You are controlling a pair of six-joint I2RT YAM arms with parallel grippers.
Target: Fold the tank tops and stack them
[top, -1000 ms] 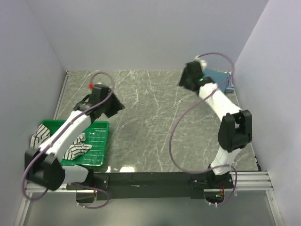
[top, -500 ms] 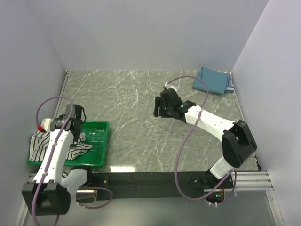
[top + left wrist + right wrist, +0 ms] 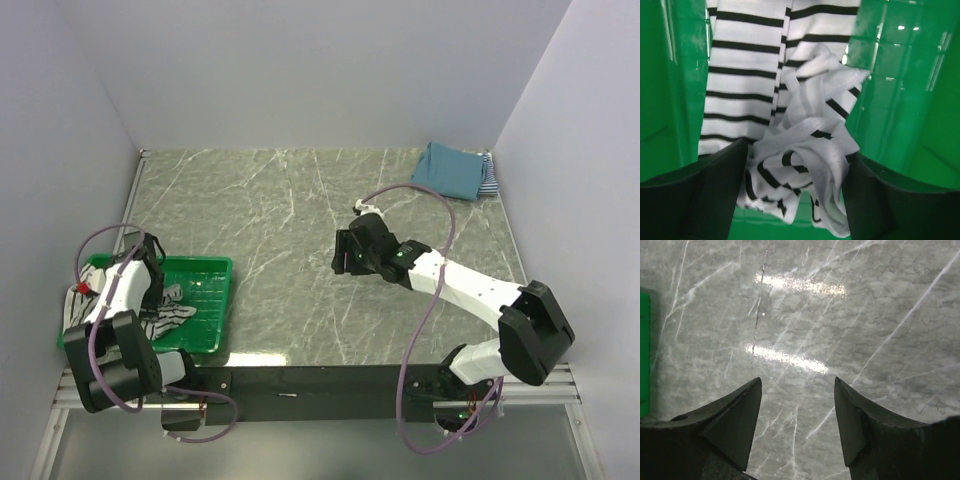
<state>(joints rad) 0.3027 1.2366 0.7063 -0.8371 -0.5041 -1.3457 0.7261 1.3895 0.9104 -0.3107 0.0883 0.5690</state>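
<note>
The left gripper (image 3: 797,152) has dropped into the green basket (image 3: 900,100), jaws spread around the striped tank top (image 3: 745,75); the right gripper (image 3: 797,385) gapes empty over the table (image 3: 880,315).

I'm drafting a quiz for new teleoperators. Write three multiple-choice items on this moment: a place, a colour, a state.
1. Where is the black-and-white striped tank top?
A) in the green basket
B) spread mid-table
C) on the far-right pile

2. What colour is the folded top uppermost in the far right corner?
A) red
B) teal
C) yellow

3. How is the right gripper?
A) shut on cloth
B) open, empty
C) shut, empty

Answers: 1 A, green walls surround it in the left wrist view; 2 B, teal cloth covers the navy-striped top; 3 B, only table shows in its wide gap.
</note>
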